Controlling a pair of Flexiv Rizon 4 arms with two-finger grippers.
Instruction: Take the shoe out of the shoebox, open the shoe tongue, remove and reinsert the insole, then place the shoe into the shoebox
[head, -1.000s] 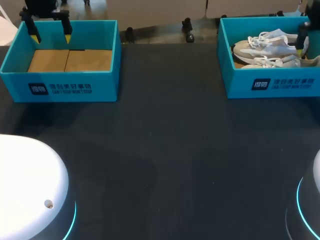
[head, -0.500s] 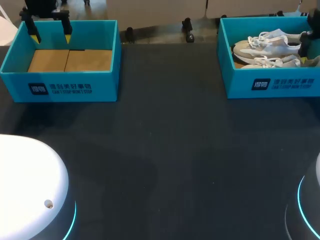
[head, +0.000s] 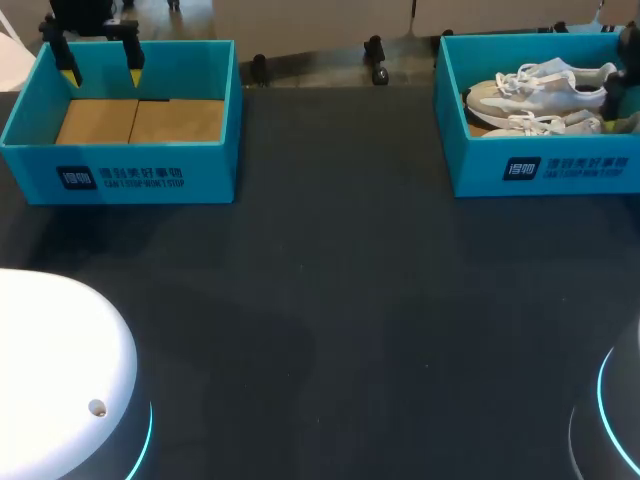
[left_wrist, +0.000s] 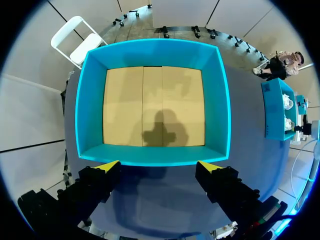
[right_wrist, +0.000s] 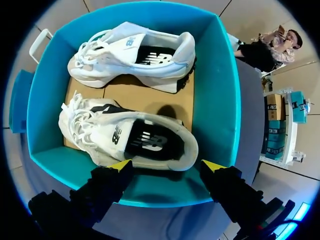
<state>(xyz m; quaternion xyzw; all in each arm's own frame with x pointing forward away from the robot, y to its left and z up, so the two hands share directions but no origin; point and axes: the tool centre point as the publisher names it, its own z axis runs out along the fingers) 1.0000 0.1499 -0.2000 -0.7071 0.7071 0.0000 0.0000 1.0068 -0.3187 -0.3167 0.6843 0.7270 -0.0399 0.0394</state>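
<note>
A dark desk (head: 330, 300) is noted in the foreground. Toward its far edge two teal boxes are set well apart: the left shoebox (head: 120, 170), its brown cardboard floor exposed, and the right shoebox (head: 540, 165), in which two pale shoes are laid side by side on their soles. In the right wrist view the right end effector (right_wrist: 166, 167) is seen above one wall of that box, fingers spread wide with nothing held; the nearer shoe (right_wrist: 130, 137) lies just ahead of it, the farther shoe (right_wrist: 135, 55) beyond. The left end effector (left_wrist: 159, 167) is found likewise wide open and holding nothing — poised over one wall of the left shoebox.
</note>
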